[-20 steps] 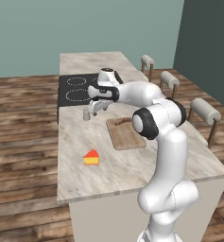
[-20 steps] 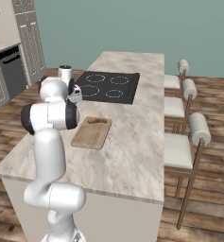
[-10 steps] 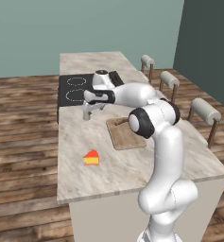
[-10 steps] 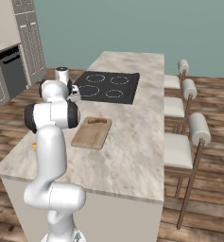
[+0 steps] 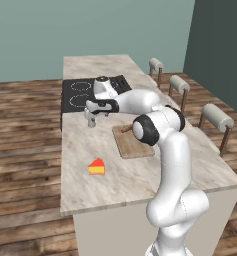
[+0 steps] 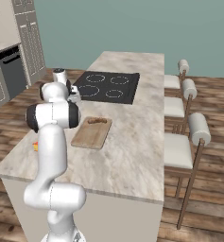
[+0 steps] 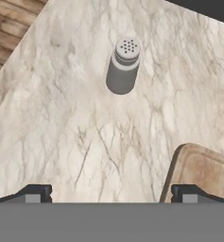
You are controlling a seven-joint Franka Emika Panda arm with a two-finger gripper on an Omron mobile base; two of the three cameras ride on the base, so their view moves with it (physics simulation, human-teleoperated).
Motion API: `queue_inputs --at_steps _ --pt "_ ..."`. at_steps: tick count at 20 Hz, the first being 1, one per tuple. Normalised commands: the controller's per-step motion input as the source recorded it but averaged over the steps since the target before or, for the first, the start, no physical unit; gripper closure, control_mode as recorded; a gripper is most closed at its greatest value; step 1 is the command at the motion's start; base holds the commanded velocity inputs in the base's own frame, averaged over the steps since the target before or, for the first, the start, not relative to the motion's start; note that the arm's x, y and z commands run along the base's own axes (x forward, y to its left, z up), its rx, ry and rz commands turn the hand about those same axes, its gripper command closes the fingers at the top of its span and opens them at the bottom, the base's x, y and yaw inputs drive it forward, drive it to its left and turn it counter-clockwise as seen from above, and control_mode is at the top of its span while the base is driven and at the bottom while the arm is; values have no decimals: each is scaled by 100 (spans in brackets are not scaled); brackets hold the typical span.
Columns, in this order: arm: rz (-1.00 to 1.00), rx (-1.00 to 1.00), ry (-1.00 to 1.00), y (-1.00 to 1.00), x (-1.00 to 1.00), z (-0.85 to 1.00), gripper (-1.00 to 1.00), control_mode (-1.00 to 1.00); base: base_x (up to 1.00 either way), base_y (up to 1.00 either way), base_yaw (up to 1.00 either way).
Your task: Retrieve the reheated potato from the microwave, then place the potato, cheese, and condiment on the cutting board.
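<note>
in the left base view the cheese (image 5: 96, 166) lay alone on the marble counter (image 5: 85, 145) at about 8 o'clock from the cutting board (image 5: 132, 142), well apart from it. the condiment (image 5: 91, 120) stood upright at about 10 o'clock from the board, near its corner but not on it. the gripper (image 5: 96, 112) hung just above the shaker, jaws spread wide and holding nothing. a small brown lump, probably the potato (image 5: 126, 128), sat at the board's far edge, though it was too small to be sure. at 12 o'clock of the counter was the black cooktop (image 5: 90, 92).

in the hand view the shaker (image 7: 123, 66) sat at 12 o'clock, well ahead of the two fingertips (image 7: 35, 193), with a corner of the board (image 7: 201, 172) at 4 o'clock.

the step in hand looked to be picking up the shaker. to do it well, the hand should move forward until the shaker sits midway between the tips, come down straight, close on the grey body below the paler cap, and lift it upright so it does not tip
</note>
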Motion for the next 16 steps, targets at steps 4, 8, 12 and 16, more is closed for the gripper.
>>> queue_inputs --at_steps 4,8,12,16 --pt "-8 0 0 1 16 -10 -100 -100 0 0 0" --pt "-3 0 0 3 16 -5 -100 -100 0 0 0" --pt "-2 0 0 2 17 -4 -100 -100 0 0 0" --pt "0 0 0 4 25 -1 -100 -100 0 0 0"
